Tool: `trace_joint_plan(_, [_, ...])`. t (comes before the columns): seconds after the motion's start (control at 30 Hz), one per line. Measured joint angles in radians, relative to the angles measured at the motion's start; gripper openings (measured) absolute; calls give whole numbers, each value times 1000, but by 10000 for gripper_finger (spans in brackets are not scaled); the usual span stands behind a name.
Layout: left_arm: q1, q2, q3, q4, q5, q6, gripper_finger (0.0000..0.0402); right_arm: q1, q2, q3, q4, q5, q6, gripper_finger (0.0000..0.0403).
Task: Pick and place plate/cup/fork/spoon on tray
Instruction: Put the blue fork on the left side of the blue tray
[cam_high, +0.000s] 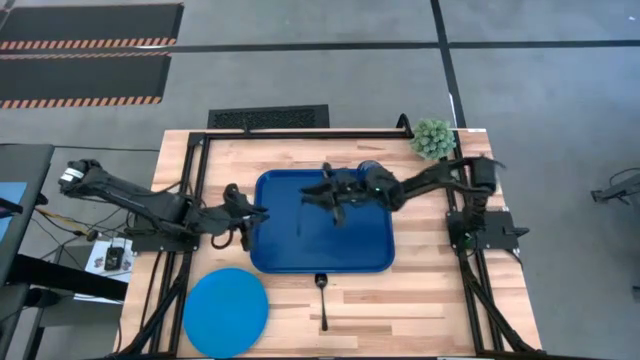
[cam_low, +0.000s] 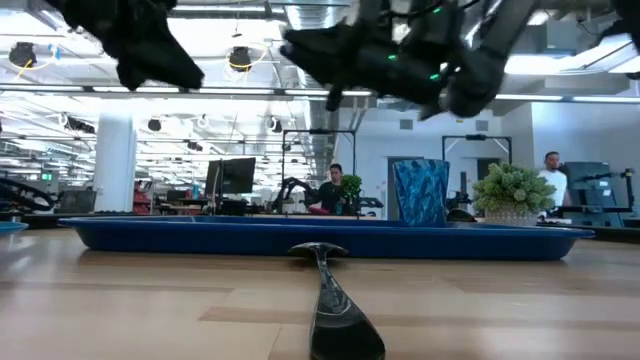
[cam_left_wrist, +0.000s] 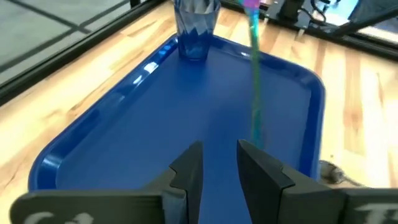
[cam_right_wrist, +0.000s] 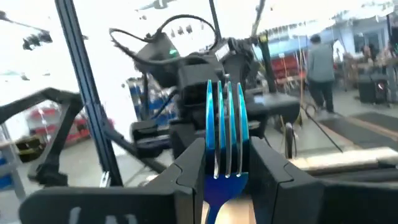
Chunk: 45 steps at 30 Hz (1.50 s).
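The dark-blue tray (cam_high: 290, 255) lies mid-table. The dark-blue cup (cam_high: 368, 171) stands upright in its far right corner, also in the left wrist view (cam_left_wrist: 196, 28). My right gripper (cam_high: 322, 195) is above the tray, shut on the fork (cam_left_wrist: 255, 81), whose teal handle hangs down over the tray. My left gripper (cam_high: 258, 211) is at the tray's left rim, its fingers (cam_left_wrist: 186, 168) a little apart and empty. The bright-blue plate (cam_high: 225, 312) lies flat on the table at the near left. The dark spoon (cam_high: 322, 300) lies on the table just before the tray's near rim. My right gripper pinches the fork between its two fingers at the neck just below the light-blue tines (cam_right_wrist: 227, 177). The fingers come level from the table's right and lie across the fork. The fork is upright, tines up, handle hanging below (cam_left_wrist: 255, 118); whether its lower end touches the tray I cannot tell.
A small potted plant (cam_high: 433, 138) stands at the table's far right corner. A black frame rail (cam_high: 300, 133) runs along the far edge. In the low view the spoon (cam_low: 335, 300) lies close before the tray's rim (cam_low: 200, 238); people show in the room behind.
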Motion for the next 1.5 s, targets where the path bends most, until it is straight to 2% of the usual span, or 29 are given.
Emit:
trace_joint_plan(0.13, [-38, 27, 98, -154, -55, -103, 85, -35, 116, 137, 119, -73, 109, 98])
trace_joint_plan(0.33, [-43, 105, 227, -305, -69, -173, 85, -58, 231, 301, 144, -99, 210, 98])
trace_joint_plan(0.47, [-37, 157, 315, -387, -75, -224, 85, -57, 275, 384, 145, -111, 253, 98])
trace_joint_plan(0.67, [-6, 210, 435, -533, -78, -221, 90, -50, 275, 420, 137, -123, 261, 98])
trace_joint_plan(0.77, [8, 218, 464, -532, -61, -199, 117, -53, 273, 421, 140, -124, 261, 98])
trace_joint_plan(1.0, [64, 217, 480, -536, 44, -201, 217, -56, 272, 421, 140, -122, 258, 98])
trace_joint_plan(1.13, [73, 217, 480, -501, 23, -193, 238, -54, 272, 421, 141, -123, 258, 98])
trace_joint_plan(1.3, [73, 218, 480, -483, -7, -171, 227, -52, 271, 421, 141, -122, 258, 98])
trace_joint_plan(1.5, [73, 224, 479, -474, -16, -139, 173, -47, 271, 421, 150, -123, 259, 98])
